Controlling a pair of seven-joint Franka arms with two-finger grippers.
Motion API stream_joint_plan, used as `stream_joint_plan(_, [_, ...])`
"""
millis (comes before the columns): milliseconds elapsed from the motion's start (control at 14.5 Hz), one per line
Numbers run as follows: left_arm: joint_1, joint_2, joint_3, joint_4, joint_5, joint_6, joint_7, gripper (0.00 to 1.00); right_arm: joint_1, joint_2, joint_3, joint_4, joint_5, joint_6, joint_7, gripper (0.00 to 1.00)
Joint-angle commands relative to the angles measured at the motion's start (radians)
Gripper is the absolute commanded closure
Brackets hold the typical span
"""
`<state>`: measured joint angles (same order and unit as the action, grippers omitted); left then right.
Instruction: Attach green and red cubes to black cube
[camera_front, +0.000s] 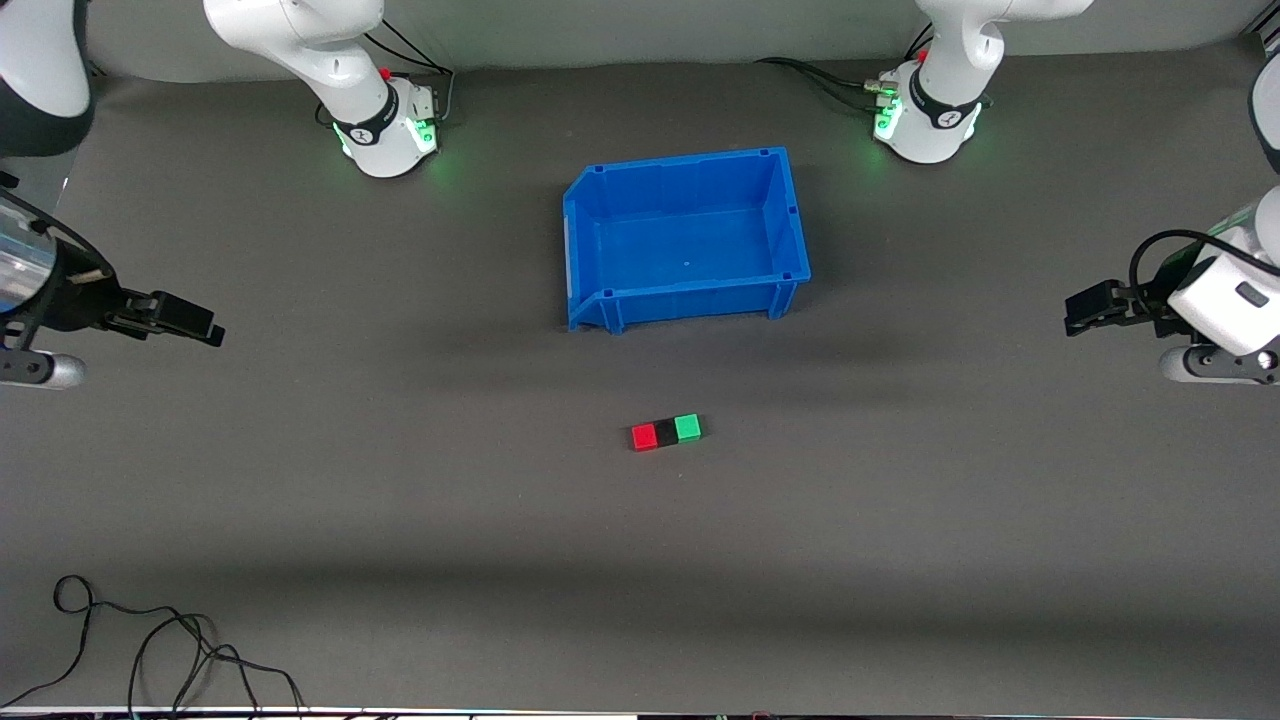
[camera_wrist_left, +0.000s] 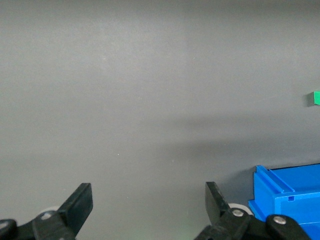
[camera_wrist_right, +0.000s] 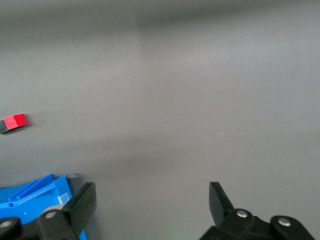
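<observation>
The red cube (camera_front: 644, 437), the black cube (camera_front: 666, 432) and the green cube (camera_front: 687, 428) lie touching in one row on the grey mat, black in the middle, nearer to the front camera than the blue bin. The red cube is toward the right arm's end, the green toward the left arm's end. My left gripper (camera_front: 1075, 310) is open and empty, over the mat at the left arm's end. My right gripper (camera_front: 205, 328) is open and empty at the right arm's end. The left wrist view shows the open left gripper (camera_wrist_left: 148, 200) and the green cube (camera_wrist_left: 316, 98). The right wrist view shows the open right gripper (camera_wrist_right: 151, 200) and the red cube (camera_wrist_right: 15, 120).
An empty blue bin (camera_front: 690, 298) stands at the table's middle, between the cubes and the arm bases; it also shows in the left wrist view (camera_wrist_left: 290, 200) and in the right wrist view (camera_wrist_right: 35, 197). A loose black cable (camera_front: 150, 650) lies at the front corner at the right arm's end.
</observation>
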<state>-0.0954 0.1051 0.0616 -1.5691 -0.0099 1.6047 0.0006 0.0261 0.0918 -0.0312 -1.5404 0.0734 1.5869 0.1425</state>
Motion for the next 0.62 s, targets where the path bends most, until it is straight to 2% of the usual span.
stream_joint_plan(0, [-0.003, -0.030, 0.000, -0.012, -0.001, 0.007, 0.013, 0.00, -0.052, -0.029, 0.063, -0.015, -0.037, -0.008, -0.018, 0.00])
stream_joint_plan(138, [0.000, -0.031, 0.000, -0.012, -0.010, 0.009, 0.015, 0.00, -0.051, -0.029, 0.063, -0.015, -0.052, -0.008, -0.020, 0.00])
stream_joint_plan(275, [0.041, -0.031, -0.029, -0.014, -0.010, 0.009, 0.015, 0.00, -0.055, -0.027, 0.080, -0.012, -0.110, -0.011, -0.021, 0.00])
stream_joint_plan(344, [0.080, -0.031, -0.079, -0.014, -0.009, 0.011, 0.015, 0.00, -0.057, -0.024, 0.086, -0.015, -0.112, -0.011, -0.020, 0.00])
stream_joint_plan(550, [0.092, -0.031, -0.089, -0.014, -0.009, 0.009, 0.015, 0.00, -0.052, -0.023, 0.086, -0.017, -0.110, -0.013, -0.017, 0.00])
